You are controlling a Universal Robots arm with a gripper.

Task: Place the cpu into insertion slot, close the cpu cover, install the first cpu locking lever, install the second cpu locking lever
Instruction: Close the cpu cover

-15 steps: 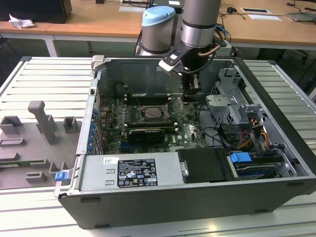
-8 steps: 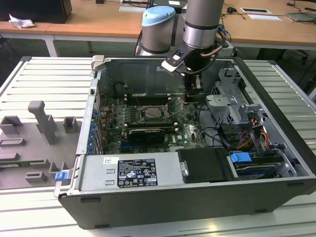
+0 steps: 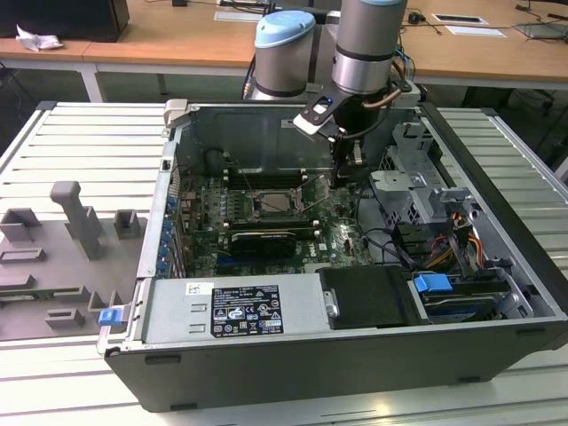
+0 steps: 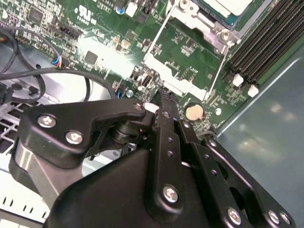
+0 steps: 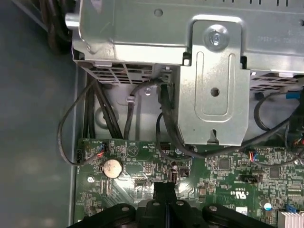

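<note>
- While the arm reaches down into the open computer case (image 3: 266, 364) on the bench (image 3: 80, 146), the end effector (image 3: 344, 169) hangs low over the green motherboard (image 3: 342, 238), near the insertion slot (image 3: 257, 204) on the exterior view's right; its fingers (image 5: 166, 190) are pressed together, with nothing seen between them;
- the cpu (image 4: 229, 5) lies in the slot, pale face up;
- the cpu cover (image 4: 164, 76) stands raised between slot and end effector, with board showing through its cut-out;
- a coin battery (image 5: 113, 167) sits near the fingertips.
</note>
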